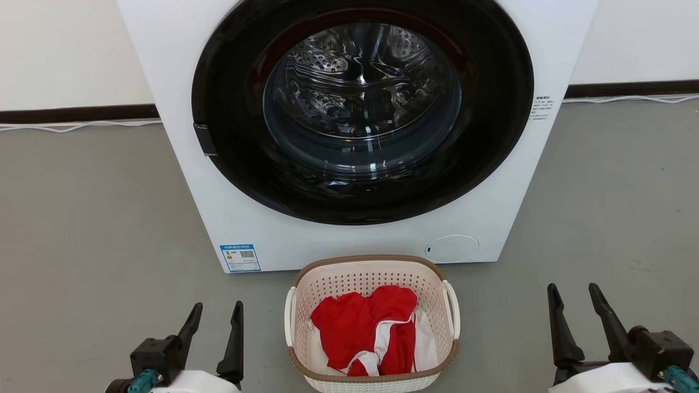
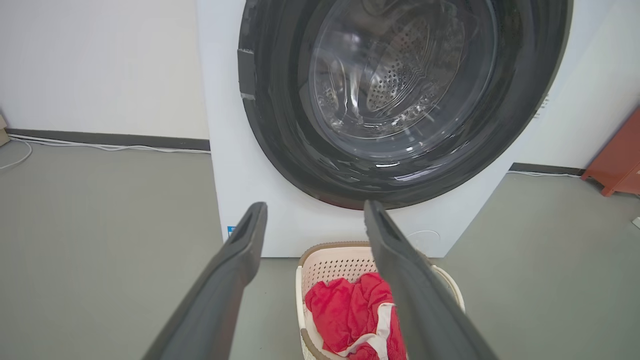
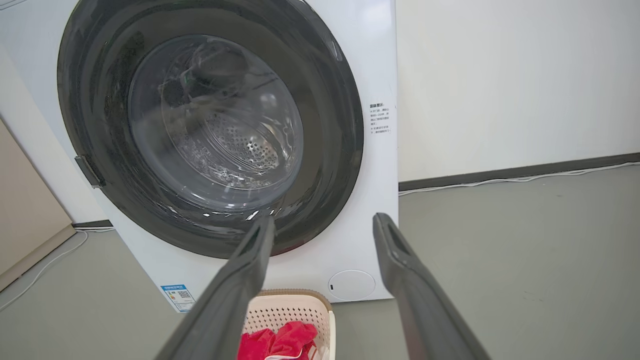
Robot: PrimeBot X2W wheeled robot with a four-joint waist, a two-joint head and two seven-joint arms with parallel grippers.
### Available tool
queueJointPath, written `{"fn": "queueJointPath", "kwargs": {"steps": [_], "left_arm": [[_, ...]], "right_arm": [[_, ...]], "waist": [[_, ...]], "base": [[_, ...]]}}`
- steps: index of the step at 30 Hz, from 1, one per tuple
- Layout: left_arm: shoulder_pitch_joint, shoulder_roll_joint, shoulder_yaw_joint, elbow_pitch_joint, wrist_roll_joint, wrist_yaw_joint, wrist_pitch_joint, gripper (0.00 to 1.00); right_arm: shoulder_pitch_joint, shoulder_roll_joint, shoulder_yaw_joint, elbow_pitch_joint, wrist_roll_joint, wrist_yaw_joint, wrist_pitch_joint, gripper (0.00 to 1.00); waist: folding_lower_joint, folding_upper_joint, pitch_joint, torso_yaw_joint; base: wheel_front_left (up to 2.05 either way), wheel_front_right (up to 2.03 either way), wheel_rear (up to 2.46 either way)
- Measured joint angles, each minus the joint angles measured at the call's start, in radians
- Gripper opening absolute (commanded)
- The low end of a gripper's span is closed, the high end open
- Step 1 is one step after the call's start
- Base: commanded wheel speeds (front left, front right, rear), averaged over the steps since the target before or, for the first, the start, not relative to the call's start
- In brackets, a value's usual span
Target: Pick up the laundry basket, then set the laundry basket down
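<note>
One small cream-white perforated plastic laundry basket [image 1: 360, 281] with a brown woven-look rim stands on the grey floor [image 1: 82, 218]. It sits just in front of one white front-loading washing machine [image 1: 349, 240] with a round dark glass door [image 1: 360, 103]. The basket has two white loop handles [image 1: 288, 322], one on each side, and holds one crumpled bundle of red and white cloth [image 1: 355, 322]. Two grippers, each with two long dark fingers, flank it. The left gripper [image 1: 218, 305], fingers spread, is near the basket's left side. The right gripper [image 1: 572, 287], fingers likewise apart, is farther off to its right. Neither touches the basket, and both grasp nothing.
</note>
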Motion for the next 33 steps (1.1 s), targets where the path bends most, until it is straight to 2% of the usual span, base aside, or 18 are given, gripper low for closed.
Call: {"fn": "queueJointPath", "kwargs": {"steps": [13, 24, 29, 33], "left_arm": [[0.015, 0.0, 0.002, 0.013, 0.14, -0.01, -0.035, 1.0], [0.015, -0.001, 0.019, 0.024, 0.141, -0.01, -0.035, 1.0], [0.0, -0.003, 0.028, 0.035, 0.135, -0.019, -0.038, 1.0], [-0.07, -0.005, 0.031, 0.068, 0.129, -0.022, -0.04, 1.0]], "right_arm": [[0.0, 0.0, 0.0, 0.01, -0.135, 0.0, -0.04, 1.0], [-0.005, 0.005, -0.001, 0.01, -0.14, 0.0, -0.04, 1.0], [-0.027, 0.009, -0.008, 0.013, -0.151, 0.0, -0.04, 1.0], [-0.101, 0.014, -0.012, 0.044, -0.166, 0.0, -0.04, 1.0]], "waist": [[0.0, 0.0, 0.007, -0.004], [0.0, 0.0, 0.027, -0.003], [0.0, 0.0, 0.067, -0.003], [0.0, 0.0, 0.119, -0.004]], "base": [[0.0, 0.0, 0.0], [0.0, 0.0, 0.0], [0.0, 0.0, 0.0], [0.0, 0.0, 0.0]]}}
